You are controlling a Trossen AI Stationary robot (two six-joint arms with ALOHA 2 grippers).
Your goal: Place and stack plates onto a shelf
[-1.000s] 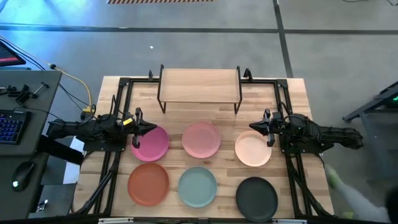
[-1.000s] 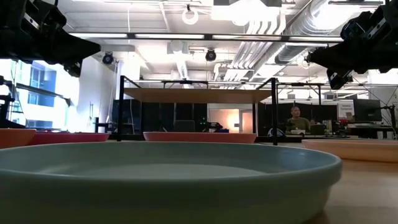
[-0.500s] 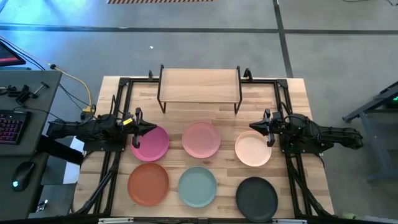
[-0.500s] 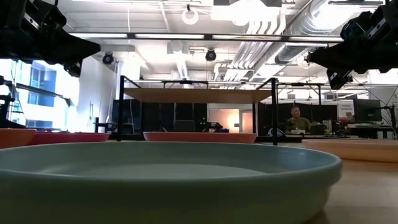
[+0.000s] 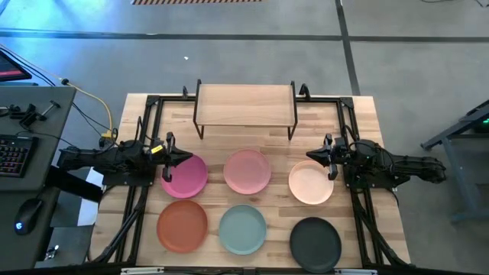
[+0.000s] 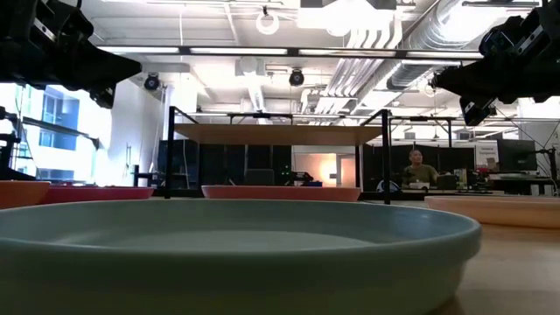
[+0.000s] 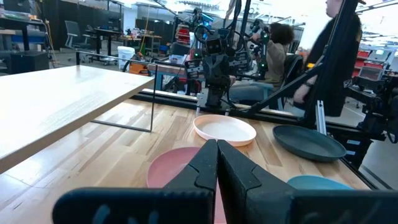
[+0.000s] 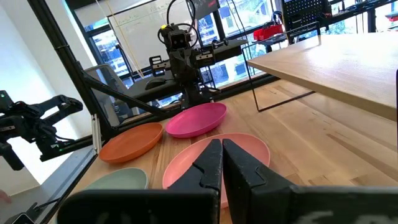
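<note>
Six round plates lie flat on the table in two rows: magenta (image 5: pixel 186 175), light pink (image 5: pixel 247 169) and cream (image 5: pixel 310 183) in the far row, orange (image 5: pixel 182 224), pale teal (image 5: pixel 242 228) and black (image 5: pixel 315 241) in the near row. The shelf (image 5: pixel 244 104), a light wooden top on thin black legs, stands at the table's far edge with nothing on it. My left gripper (image 5: pixel 186 158) hovers shut above the magenta plate's far left rim. My right gripper (image 5: pixel 311 156) hovers shut above the cream plate's far rim.
Black arm frames (image 5: pixel 141 137) run along the table's left and right sides. A desk with keyboard (image 5: pixel 11 153) and mouse stands left of the table. People sit in the room beyond the table (image 6: pixel 417 166). Bare wood lies between shelf and plates.
</note>
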